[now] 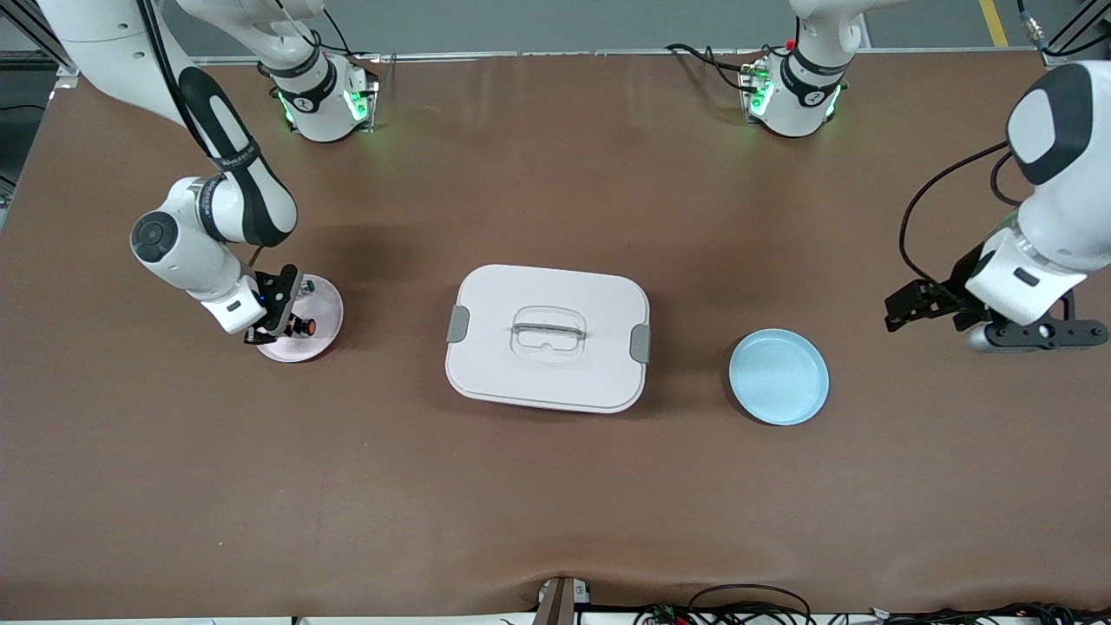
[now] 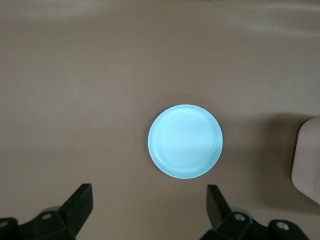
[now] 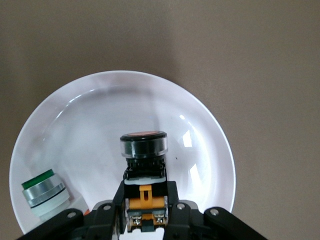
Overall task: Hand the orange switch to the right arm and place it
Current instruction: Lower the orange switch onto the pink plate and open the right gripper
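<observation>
Over the pink plate point(image 1: 323, 304), at nine o'clock from the white box point(image 1: 548, 338), I have the right gripper point(image 1: 292, 323) clenched on the orange switch point(image 1: 303, 327). The left gripper point(image 1: 903, 308) is moving at three o'clock, fingers point(image 2: 80, 204) released, above the surface point(image 1: 555, 503) near the blue plate point(image 1: 779, 376).

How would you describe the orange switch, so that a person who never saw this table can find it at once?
Start at the white lidded box in the table's middle and go toward the right arm's end to the pale pink plate. Over it, the right gripper is shut on the orange switch. Its cap is orange with a black collar; the other button on the plate is green-topped.
</observation>
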Action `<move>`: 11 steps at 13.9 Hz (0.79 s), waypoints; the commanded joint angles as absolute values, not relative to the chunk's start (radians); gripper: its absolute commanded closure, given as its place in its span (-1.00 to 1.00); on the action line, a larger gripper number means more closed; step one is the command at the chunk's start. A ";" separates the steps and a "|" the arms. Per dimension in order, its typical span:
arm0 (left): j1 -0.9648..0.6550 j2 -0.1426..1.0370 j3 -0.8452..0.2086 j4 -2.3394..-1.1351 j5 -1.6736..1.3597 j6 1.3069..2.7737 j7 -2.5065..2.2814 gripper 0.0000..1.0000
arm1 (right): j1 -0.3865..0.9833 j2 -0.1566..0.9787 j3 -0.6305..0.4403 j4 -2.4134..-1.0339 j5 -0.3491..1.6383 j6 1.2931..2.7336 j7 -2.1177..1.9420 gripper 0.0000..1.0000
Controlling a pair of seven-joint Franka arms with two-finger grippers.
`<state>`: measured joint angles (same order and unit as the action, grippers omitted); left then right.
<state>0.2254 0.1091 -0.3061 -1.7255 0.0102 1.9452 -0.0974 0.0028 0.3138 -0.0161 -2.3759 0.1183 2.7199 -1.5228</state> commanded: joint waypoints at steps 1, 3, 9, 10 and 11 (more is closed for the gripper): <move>0.235 0.066 -0.314 -1.732 0.026 1.922 -0.103 -1.00 | 0.002 0.319 -0.012 -2.376 0.117 2.730 -1.539 1.00; 0.233 0.066 -0.316 -1.729 0.025 1.922 -0.106 -1.00 | 0.003 0.334 -0.011 -2.372 0.117 2.729 -1.540 1.00; 0.227 0.071 -0.310 -1.706 0.025 1.922 -0.104 -1.00 | 0.009 0.344 -0.011 -2.355 0.118 2.727 -1.528 0.33; 0.222 0.072 -0.308 -1.706 0.025 1.922 -0.106 -1.00 | 0.009 0.344 -0.011 -2.347 0.118 2.718 -1.529 -0.99; 0.212 0.072 -0.305 -1.706 0.023 1.922 -0.106 -1.00 | 0.011 0.342 -0.011 -2.341 0.118 2.717 -1.526 -1.00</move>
